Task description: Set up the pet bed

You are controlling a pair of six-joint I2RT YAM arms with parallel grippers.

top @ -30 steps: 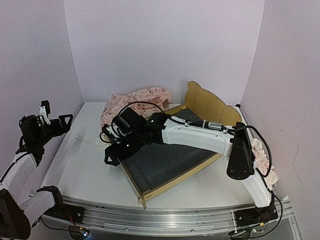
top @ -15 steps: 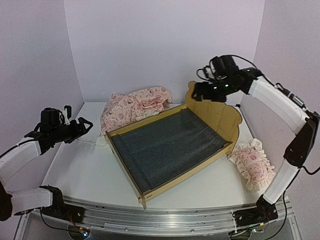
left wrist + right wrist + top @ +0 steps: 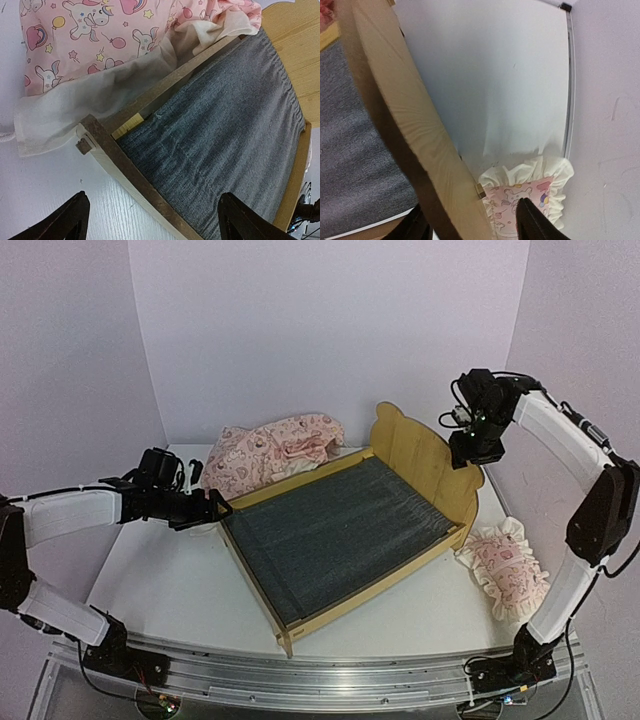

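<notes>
pet bed (image 3: pixel 340 530) between left tool (image 3: pixel 208 508), right tool (image 3: pixel 466 451)

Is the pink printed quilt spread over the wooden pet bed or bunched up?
Bunched up: the pink printed quilt lies crumpled beside the pale-wood pet bed, its grey base bare.

A lab test booth: bare lilac walls (image 3: pixel 330 330) box in a white table (image 3: pixel 170 580).

Bright, even, diffuse light, soft shadow beside the pet bed (image 3: pixel 330 530), right wrist close-up slightly blurred
</notes>
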